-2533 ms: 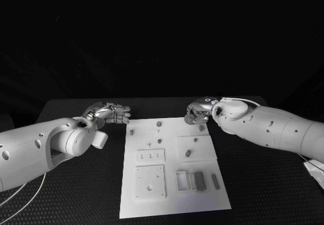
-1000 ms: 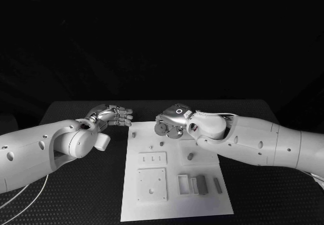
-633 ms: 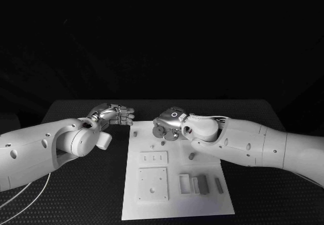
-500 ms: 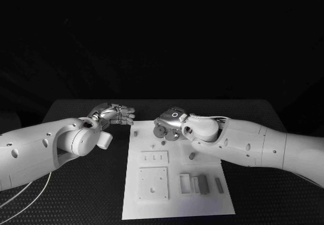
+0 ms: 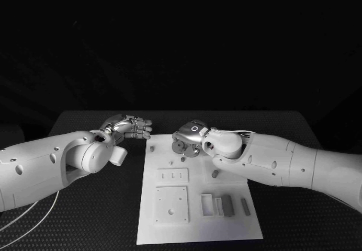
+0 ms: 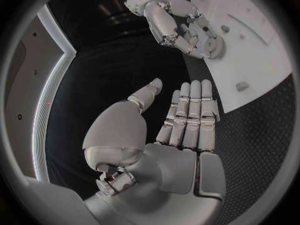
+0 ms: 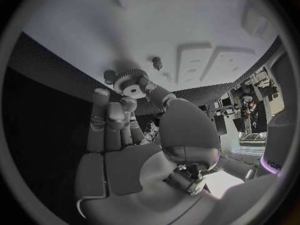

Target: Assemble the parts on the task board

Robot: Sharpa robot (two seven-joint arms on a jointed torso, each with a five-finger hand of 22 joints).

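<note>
The white task board [image 5: 198, 225] lies in the middle of the black table. My right hand [image 5: 189, 141] hovers over the board's far left part and pinches a small grey gear [image 7: 131, 85] between thumb and fingers. The gear [image 6: 212, 44] hangs just above the board, close to two short pegs [image 7: 157, 62] standing in it. My left hand [image 5: 129, 127] floats off the board's far left corner. Its fingers [image 6: 187, 115] are stretched out straight with the thumb apart, and it holds nothing.
Nearer on the board are a slotted plate [image 5: 171, 176], a square plate [image 5: 170, 205], a white frame with grey bars [image 5: 225, 205] and a small grey piece [image 5: 214, 174]. A peg [image 5: 151, 148] stands by the left edge. Bare black table surrounds the board.
My right hand has swung left across the board's far end, from its right corner to near the left pegs, then nearly stopped. The left hand has barely moved.
</note>
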